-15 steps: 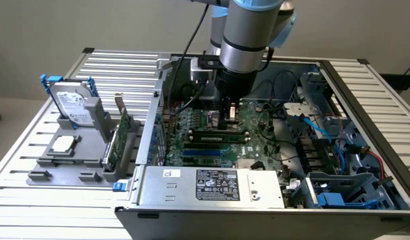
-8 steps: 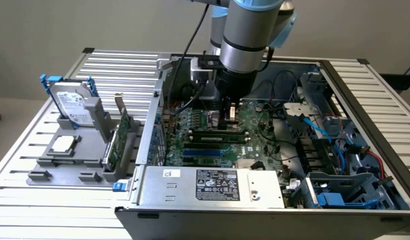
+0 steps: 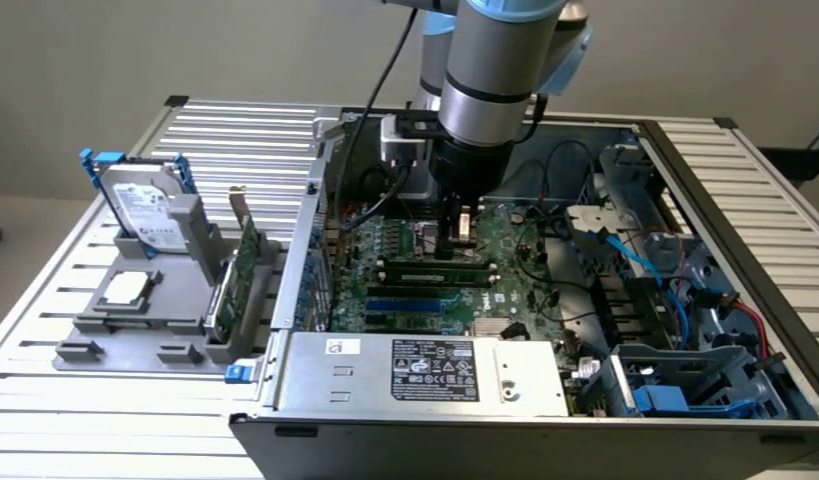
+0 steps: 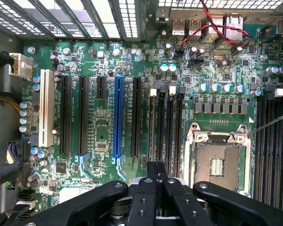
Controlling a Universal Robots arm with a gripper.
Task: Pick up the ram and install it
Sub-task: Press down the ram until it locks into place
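The silver-and-black robot arm reaches down into the open grey metal computer case (image 3: 729, 300), its black gripper (image 3: 460, 228) hanging just above the green motherboard (image 3: 516, 285). In the wrist view the gripper (image 4: 156, 172) has its jaws clenched together with nothing between them, over the long black memory slots (image 4: 166, 132). The ram, a long narrow green circuit-board stick (image 3: 440, 268), lies seated across the motherboard just below the gripper. A grey hard drive (image 3: 149, 210) stands in a holder at the exterior view's left.
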